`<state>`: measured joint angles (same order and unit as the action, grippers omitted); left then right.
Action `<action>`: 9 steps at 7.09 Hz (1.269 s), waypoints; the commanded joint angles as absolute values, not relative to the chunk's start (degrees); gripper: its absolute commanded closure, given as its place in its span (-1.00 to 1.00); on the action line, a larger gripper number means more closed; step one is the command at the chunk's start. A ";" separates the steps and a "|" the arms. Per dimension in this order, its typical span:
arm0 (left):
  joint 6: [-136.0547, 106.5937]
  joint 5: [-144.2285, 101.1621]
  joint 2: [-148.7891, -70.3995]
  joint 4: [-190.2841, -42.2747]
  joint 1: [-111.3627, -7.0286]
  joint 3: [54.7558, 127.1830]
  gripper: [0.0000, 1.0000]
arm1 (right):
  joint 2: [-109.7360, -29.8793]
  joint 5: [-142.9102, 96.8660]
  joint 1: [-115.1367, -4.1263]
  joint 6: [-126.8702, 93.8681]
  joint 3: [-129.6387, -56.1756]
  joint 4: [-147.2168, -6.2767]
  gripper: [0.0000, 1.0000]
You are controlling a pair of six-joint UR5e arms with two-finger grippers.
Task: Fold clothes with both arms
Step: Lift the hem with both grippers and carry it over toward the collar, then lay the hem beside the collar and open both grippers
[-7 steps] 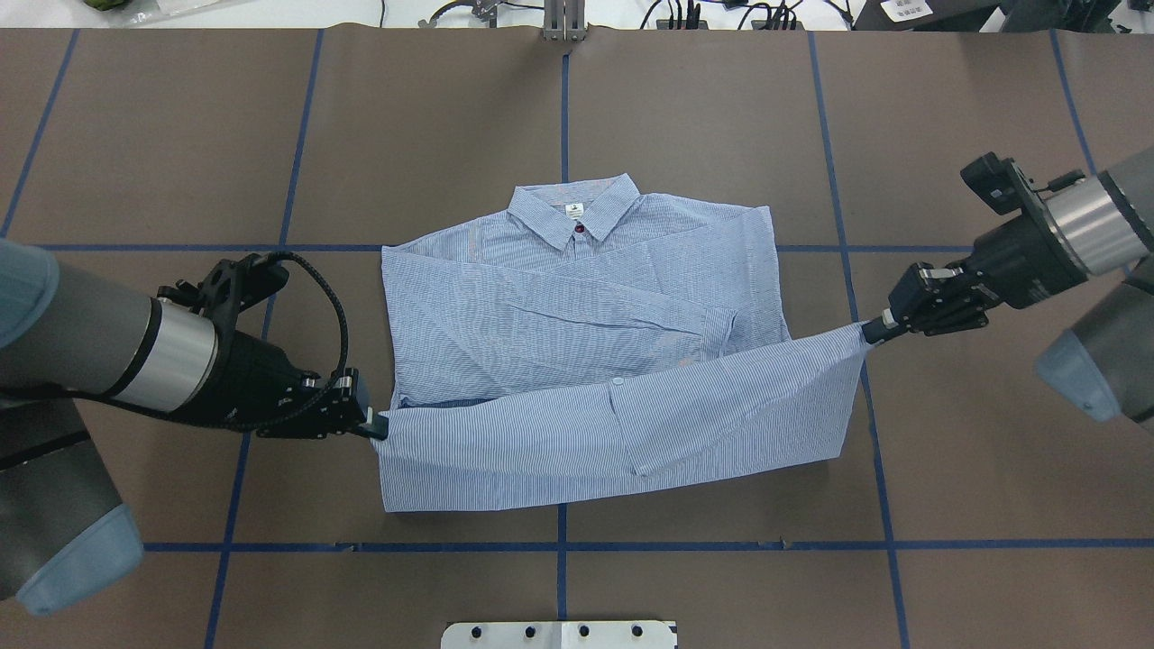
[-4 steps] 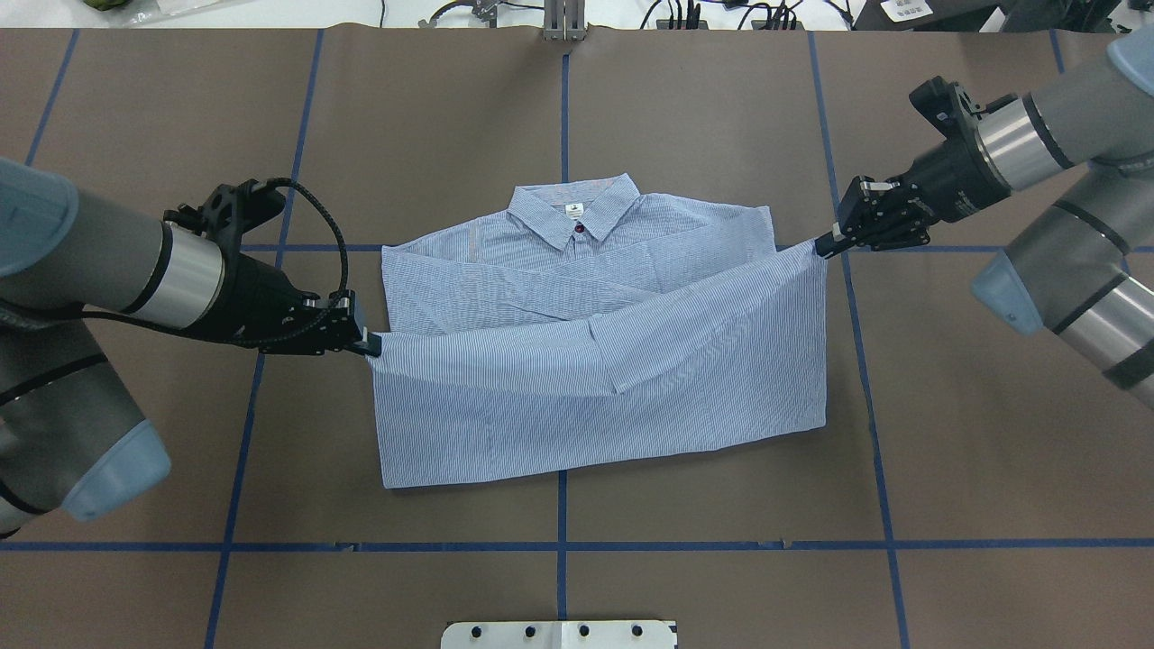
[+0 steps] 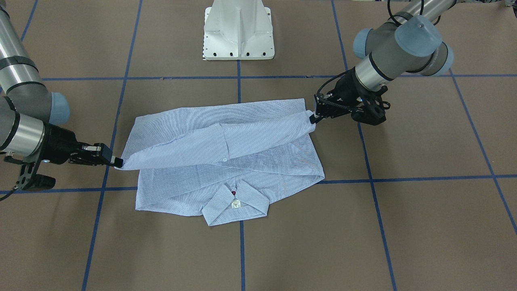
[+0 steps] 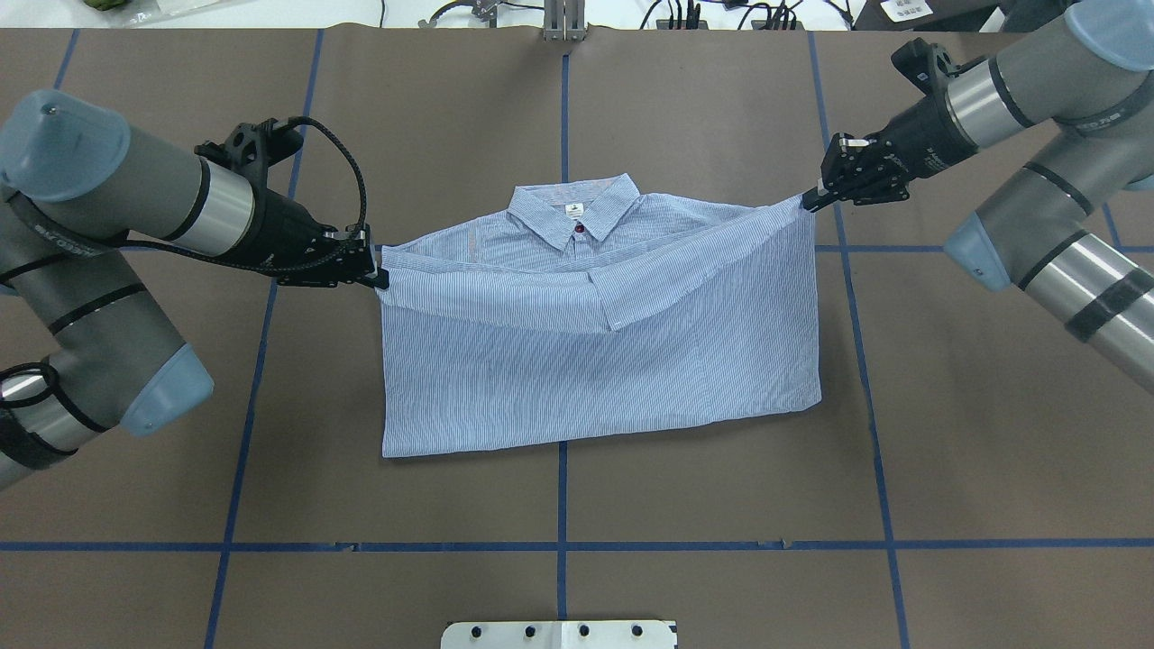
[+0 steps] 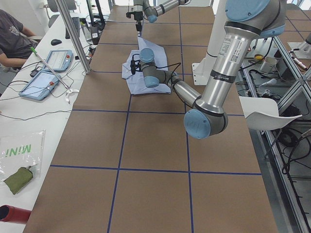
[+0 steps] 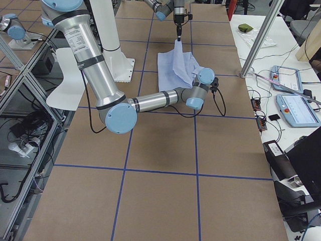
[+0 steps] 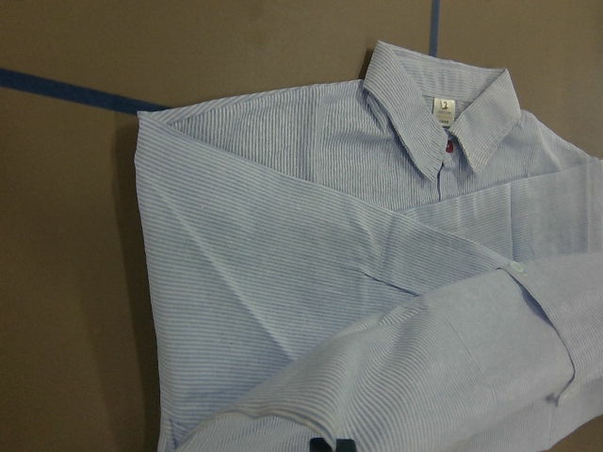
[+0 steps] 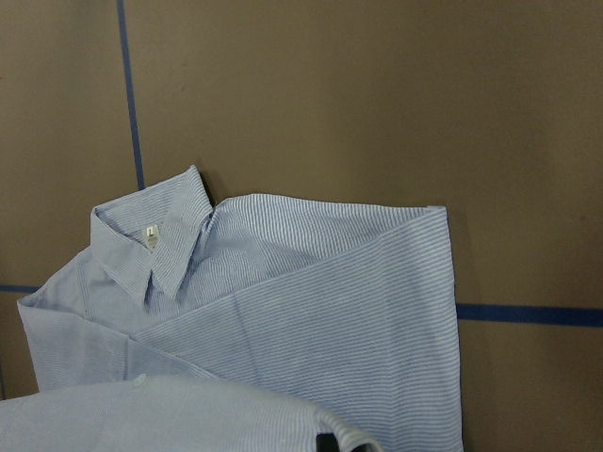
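Currently shirt (image 4: 595,379) spans between left hand (image 4: 382,277) and right hand (image 4: 808,202), each pinching one corner.

A brown table (image 4: 721,117) is marked into large squares by blue tape lines (image 4: 721,544). Seen from overhead, a light blue striped shirt (image 4: 595,379) lies at the table's centre, with its collar (image 4: 574,209) toward 12 o'clock and its folded edge toward 6 o'clock. A white base plate (image 4: 559,635) sits at the 6 o'clock edge. A grey metal post (image 4: 563,20) stands at the 12 o'clock edge.
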<state>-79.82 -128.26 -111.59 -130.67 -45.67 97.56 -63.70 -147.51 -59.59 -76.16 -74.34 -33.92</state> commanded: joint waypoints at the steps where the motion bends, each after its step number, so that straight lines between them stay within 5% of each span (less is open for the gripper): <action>1: -76.83 -128.23 -112.85 -130.96 -47.71 93.09 1.00 | -60.92 -146.16 -59.24 -76.03 -70.68 -34.36 1.00; 7: -74.36 -128.15 -118.56 -132.10 -48.60 82.01 1.00 | -59.68 -140.28 -56.52 -74.62 -70.14 -39.20 1.00; 8: -74.44 -128.06 -118.56 -132.10 -48.60 81.74 1.00 | -59.68 -140.27 -56.51 -74.71 -69.96 -39.37 0.81; 9: -74.36 -127.71 -118.83 -132.19 -48.60 80.87 -0.42 | -58.98 -138.71 -56.51 -74.71 -69.79 -40.85 -0.98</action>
